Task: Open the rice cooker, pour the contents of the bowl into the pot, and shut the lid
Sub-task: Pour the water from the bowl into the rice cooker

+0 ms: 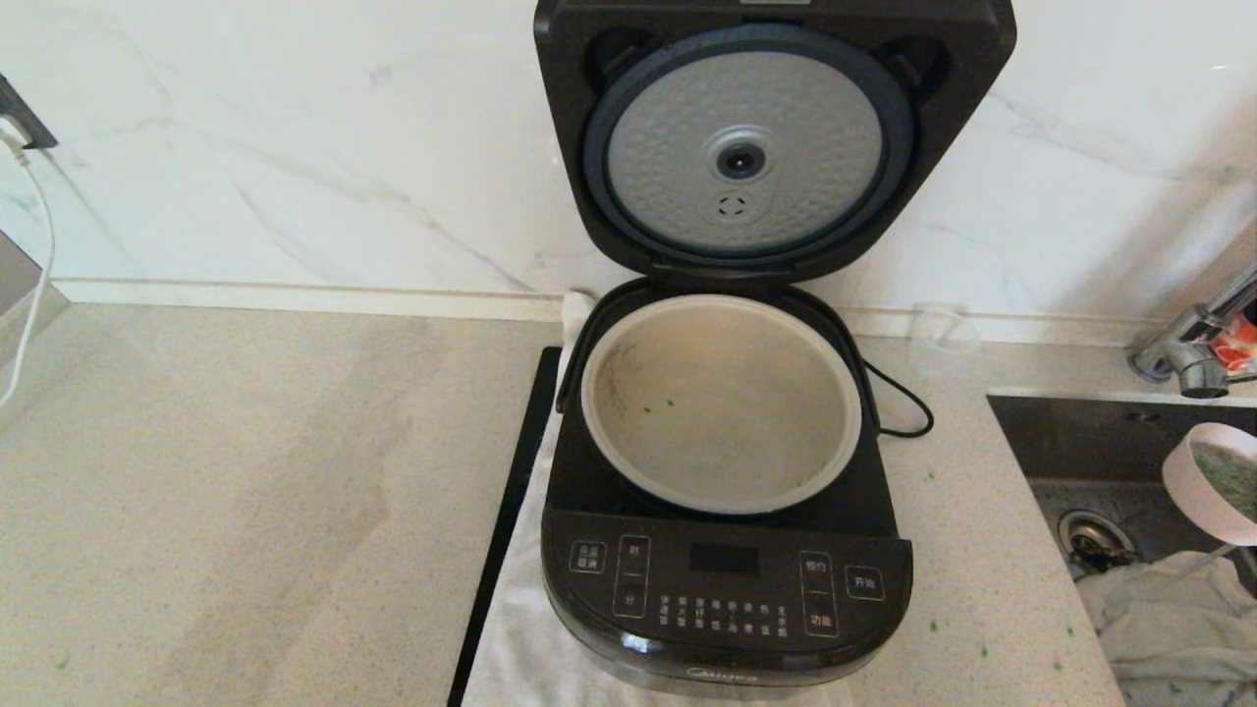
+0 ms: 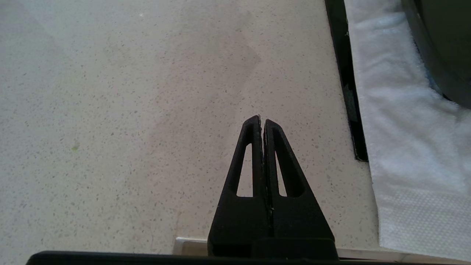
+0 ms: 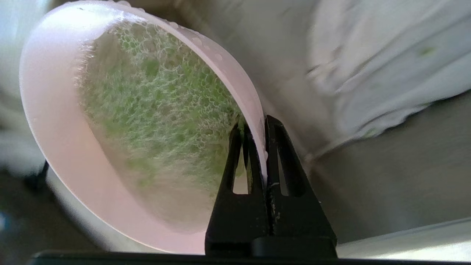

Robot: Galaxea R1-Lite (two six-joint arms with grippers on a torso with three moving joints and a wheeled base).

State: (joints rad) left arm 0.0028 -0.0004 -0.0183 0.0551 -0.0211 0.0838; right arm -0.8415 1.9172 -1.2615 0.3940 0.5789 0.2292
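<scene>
Head view: the rice cooker stands at the middle of the desk on a white cloth, its lid swung fully upright against the marble wall so that the dimpled silver disc and grey gasket face forward, which leaves the pot exposed and free to receive a pour. The pot looks nearly bare, with only a few green specks on its wall toward 9 o'clock. The bowl sits at about 3 o'clock from the cooker, well apart from it, raised above the steel sink and tilted, with a crumpled cloth lying below it and the faucet beyond. In the right wrist view the right claw pinches the rim of the bowl, one finger inside and one outside the wall, a hold that judges well for carrying and then tipping. The contents of the bowl, green bits under a foamy film, remain inside despite the tilt. The right arm itself lies outside the head view. In the left wrist view the left claw hangs over bare desk at about 7 to 8 o'clock from the cooker, fingers pressed together and holding nothing, parked clear of the pouring path. Opening appears done; pouring and closing remain.
</scene>
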